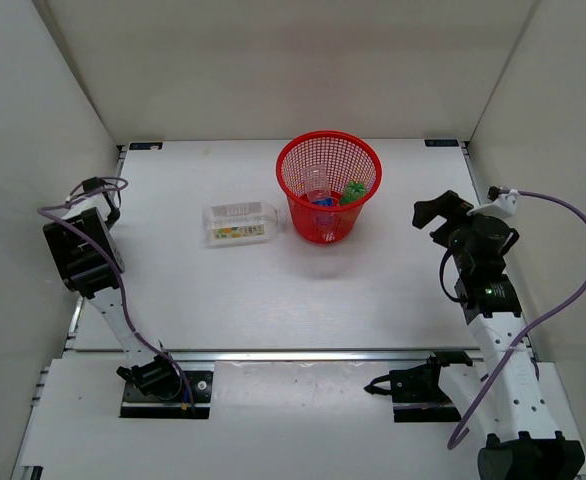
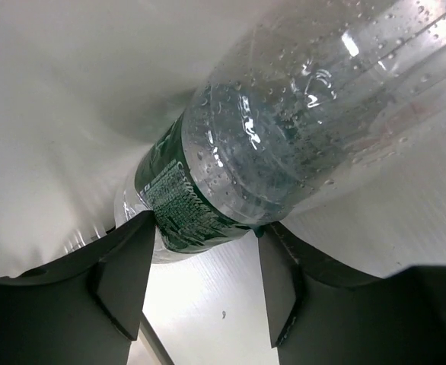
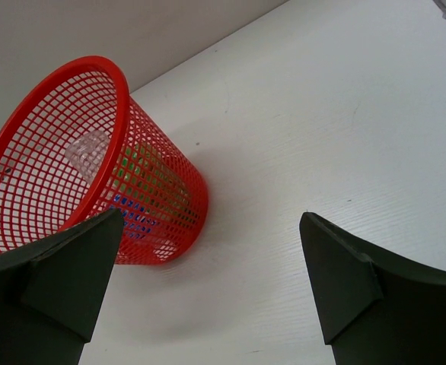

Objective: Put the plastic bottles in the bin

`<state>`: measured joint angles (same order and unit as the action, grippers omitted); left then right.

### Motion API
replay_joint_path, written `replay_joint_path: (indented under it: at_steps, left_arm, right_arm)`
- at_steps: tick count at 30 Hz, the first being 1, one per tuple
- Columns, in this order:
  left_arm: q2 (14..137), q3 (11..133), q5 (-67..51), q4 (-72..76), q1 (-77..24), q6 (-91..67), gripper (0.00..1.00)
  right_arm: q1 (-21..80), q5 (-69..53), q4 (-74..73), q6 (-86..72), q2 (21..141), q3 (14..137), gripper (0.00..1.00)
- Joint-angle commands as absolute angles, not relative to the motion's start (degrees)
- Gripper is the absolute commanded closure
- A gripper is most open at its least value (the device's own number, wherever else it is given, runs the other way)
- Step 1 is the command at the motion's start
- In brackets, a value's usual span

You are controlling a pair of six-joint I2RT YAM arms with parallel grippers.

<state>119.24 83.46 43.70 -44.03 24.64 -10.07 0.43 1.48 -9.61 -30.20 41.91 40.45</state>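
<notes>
The red mesh bin [image 1: 295, 205] stands at mid-table. Inside it are the small green bottle [image 1: 353, 191] and the clear bottle with the blue label [image 1: 320, 197]. The larger squarish clear bottle [image 1: 239, 222] lies on its side just left of the bin. My left gripper [image 1: 91, 200] is at the far left by the wall. In the left wrist view it [image 2: 208, 226] is shut on the small clear bottle [image 2: 284, 129], which has a dark green label. My right gripper [image 1: 428, 212] is open and empty to the right of the bin [image 3: 158, 194], as the right wrist view [image 3: 211, 217] also shows.
White walls close in the table on the left, back and right. A metal rail [image 1: 303, 353] runs along the near edge between the arm bases. Purple cables loop off both arms.
</notes>
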Motion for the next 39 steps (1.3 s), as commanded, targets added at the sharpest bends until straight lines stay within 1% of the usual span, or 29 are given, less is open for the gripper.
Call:
replay_joint_path:
  at_steps: [1, 2, 4, 5, 6, 7, 8, 9, 12, 17, 19, 23, 26, 28, 29, 30, 31, 32, 35, 39]
  left_arm:
    - [119.26, 84.99, 42.45, -44.38, 26.54, -11.95, 0.39]
    - [119.7, 85.25, 42.63, -44.82, 26.19, -12.21, 0.4]
    - [119.88, 86.22, 40.53, -45.27, 26.28, -12.22, 0.49]
    - [119.62, 86.22, 41.13, -45.52, 25.76, -12.3, 0.64]
    - [119.36, 86.22, 42.61, -45.7, 25.4, -12.39, 0.7]
    - [119.01, 85.79, 43.67, -45.36, 24.62, -12.65, 0.85]
    - [118.31, 85.17, 44.38, -45.35, 24.09, -12.48, 0.96]
    - [117.69, 84.99, 44.04, -44.66, 24.08, -11.78, 1.0]
    - [116.72, 84.81, 42.72, -44.91, 23.82, -12.13, 1.0]
    - [113.39, 83.32, 46.75, -45.7, 20.75, -12.48, 1.0]
    - [109.71, 82.36, 47.11, -45.09, 19.69, -11.7, 1.0]
    - [104.95, 84.27, 43.33, -45.87, 19.51, -11.51, 1.0]
    - [102.05, 85.6, 35.98, -45.27, 20.04, -9.85, 1.0]
    - [102.04, 86.04, 34.46, -45.44, 20.48, -9.58, 1.0]
    - [102.91, 86.91, 31.58, -46.31, 21.09, -9.32, 0.81]
    - [103.53, 88.93, 29.29, -47.36, 22.66, -8.88, 0.55]
    - [105.19, 89.99, 24.4, -48.94, 23.72, -8.35, 0.41]
    - [106.42, 91.22, 21.13, -49.3, 24.95, -8.44, 0.21]
    - [106.53, 89.92, 14.79, -46.16, 27.33, -6.95, 0.08]
    - [108.71, 90.34, 14.85, -42.28, 24.97, -3.43, 0.08]
  right_arm:
    - [1.32, 5.44, -6.33, -30.5, 41.22, 41.21, 0.02]
    - [2.01, 5.36, -6.15, -30.32, 41.05, 41.22, 0.01]
    - [2.63, 6.41, -6.07, -30.41, 40.35, 40.78, 0.02]
    - [3.25, 6.5, -5.37, -30.32, 40.34, 40.69, 0.02]
    - [2.9, 7.03, -5.27, -30.41, 40.52, 40.69, 0.02]
    - [3.25, 7.29, -5.62, -30.32, 40.26, 40.78, 0.02]
    - [3.34, 7.29, -5.62, -30.24, 39.82, 40.69, 0.02]
    - [3.34, 7.64, -5.63, -30.32, 39.29, 40.08, 0.02]
    - [3.08, 8.17, -5.27, -30.15, 38.32, 40.08, 0.02]
    - [2.9, 6.68, -5.01, -29.97, 38.58, 40.16, 0.02]
    - [3.16, 6.42, -4.92, -30.23, 38.58, 39.91, 0.03]
    - [4.3, 7.82, -5.54, -28.83, 38.76, 40.87, 0.03]
    - [4.22, 8.0, -5.45, -28.83, 38.67, 40.52, 0.02]
    - [4.13, 7.73, -5.19, -29.0, 38.41, 40.43, 0.03]
    - [4.13, 7.91, -5.1, -28.92, 38.41, 40.69, 0.02]
    - [4.13, 8.26, -5.27, -28.92, 38.41, 40.61, 0.03]
    - [4.04, 8.26, -5.27, -28.92, 38.58, 40.69, 0.03]
    - [4.13, 7.39, -5.27, -28.92, 38.76, 40.95, 0.03]
    - [4.22, 8.08, -5.45, -28.74, 39.55, 41.75, 0.03]
    - [6.32, 10.01, -6.32, -28.39, 40.51, 43.15, 0.03]
